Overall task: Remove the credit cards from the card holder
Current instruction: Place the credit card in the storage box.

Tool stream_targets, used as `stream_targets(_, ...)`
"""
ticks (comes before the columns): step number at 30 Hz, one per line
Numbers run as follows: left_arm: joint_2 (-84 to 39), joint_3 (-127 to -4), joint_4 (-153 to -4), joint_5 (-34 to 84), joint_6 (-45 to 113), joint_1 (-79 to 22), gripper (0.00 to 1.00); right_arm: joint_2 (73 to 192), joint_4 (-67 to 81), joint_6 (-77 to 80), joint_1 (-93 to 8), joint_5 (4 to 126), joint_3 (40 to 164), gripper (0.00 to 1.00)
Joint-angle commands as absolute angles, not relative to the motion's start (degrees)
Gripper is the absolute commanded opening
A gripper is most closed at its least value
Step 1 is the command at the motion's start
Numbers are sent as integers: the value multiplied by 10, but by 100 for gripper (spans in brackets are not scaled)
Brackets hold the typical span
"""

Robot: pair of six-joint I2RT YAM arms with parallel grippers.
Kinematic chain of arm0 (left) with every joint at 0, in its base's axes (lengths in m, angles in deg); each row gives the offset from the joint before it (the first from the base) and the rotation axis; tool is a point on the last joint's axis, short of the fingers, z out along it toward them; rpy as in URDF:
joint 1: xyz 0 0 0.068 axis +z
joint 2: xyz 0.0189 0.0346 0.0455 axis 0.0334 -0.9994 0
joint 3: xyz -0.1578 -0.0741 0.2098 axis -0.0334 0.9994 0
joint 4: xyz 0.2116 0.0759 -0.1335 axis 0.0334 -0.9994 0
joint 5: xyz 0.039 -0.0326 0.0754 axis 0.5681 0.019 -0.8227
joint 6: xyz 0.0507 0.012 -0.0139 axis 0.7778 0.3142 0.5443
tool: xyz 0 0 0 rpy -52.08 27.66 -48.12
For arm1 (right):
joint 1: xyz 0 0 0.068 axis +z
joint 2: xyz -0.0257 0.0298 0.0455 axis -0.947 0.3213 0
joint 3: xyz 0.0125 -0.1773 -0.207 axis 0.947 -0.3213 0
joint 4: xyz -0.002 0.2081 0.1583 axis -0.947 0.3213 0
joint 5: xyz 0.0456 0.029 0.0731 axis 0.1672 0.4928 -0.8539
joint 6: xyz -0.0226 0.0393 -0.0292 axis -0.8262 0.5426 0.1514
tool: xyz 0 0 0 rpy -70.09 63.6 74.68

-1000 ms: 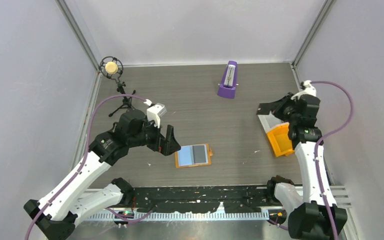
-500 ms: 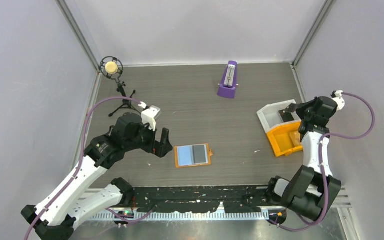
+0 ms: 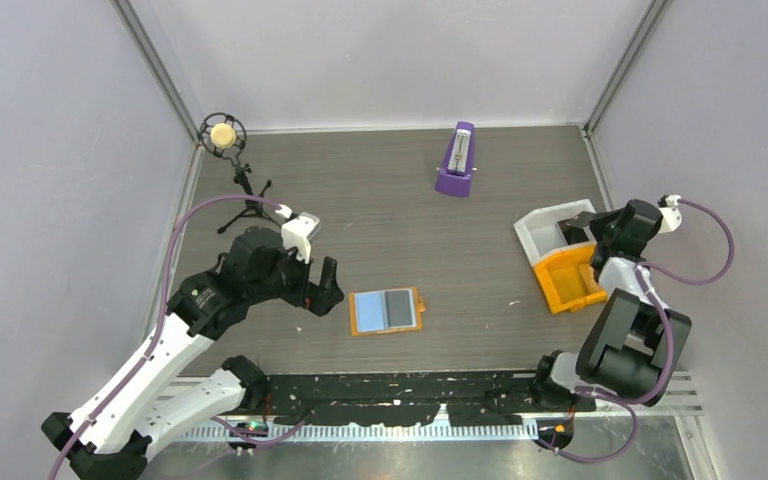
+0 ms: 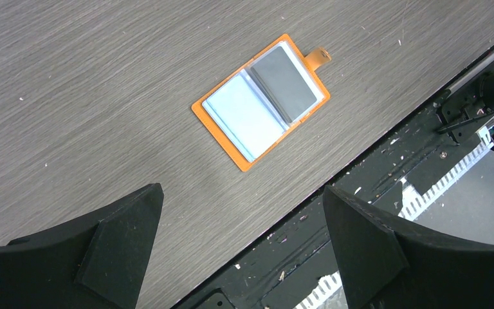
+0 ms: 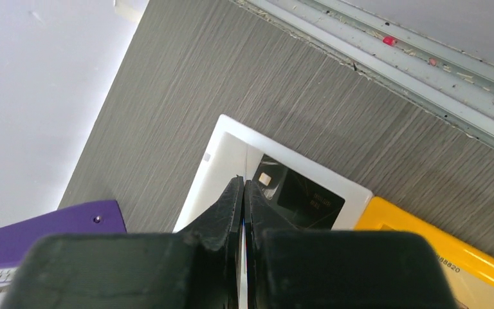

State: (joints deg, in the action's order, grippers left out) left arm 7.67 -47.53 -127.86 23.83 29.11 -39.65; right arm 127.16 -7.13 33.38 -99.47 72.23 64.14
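Observation:
The orange card holder [image 3: 387, 311] lies open and flat on the table, also in the left wrist view [image 4: 260, 100]. A light blue card [image 4: 244, 114] and a grey card [image 4: 284, 84] sit in its pockets. My left gripper [image 3: 322, 285] is open and empty, just left of the holder and above the table [image 4: 242, 188]. My right gripper [image 3: 582, 228] is shut on a thin card [image 5: 244, 161] seen edge-on, over the white bin [image 5: 212, 167]. A black card [image 5: 299, 196] lies in that bin.
The white bin [image 3: 545, 232] and an orange plastic bin [image 3: 567, 280] stand at the right edge. A purple metronome [image 3: 457, 160] stands at the back. A microphone on a tripod [image 3: 224, 135] is at the back left. Walls close in three sides.
The right arm has folded back toward the right wall, and its gripper now points mostly sideways over the white bin. The left gripper has drawn back slightly to the left.

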Motion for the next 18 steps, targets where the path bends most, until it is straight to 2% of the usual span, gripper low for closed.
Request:
stream_targets(1, 87, -471, -1277, 243, 299, -394, 100, 1294, -163, 357, -998, 761, 628, 5)
stream_targets(7, 84, -472, -1274, 246, 296, -394, 100, 1332, -226, 372, -999, 765, 608, 5)
stream_targets(14, 84, -474, -1277, 240, 297, -394, 100, 1348, -225, 372, -1002, 767, 605, 6)
stream_targets(18, 83, -475, -1277, 240, 297, -394, 100, 1354, -226, 375, -1003, 759, 607, 10)
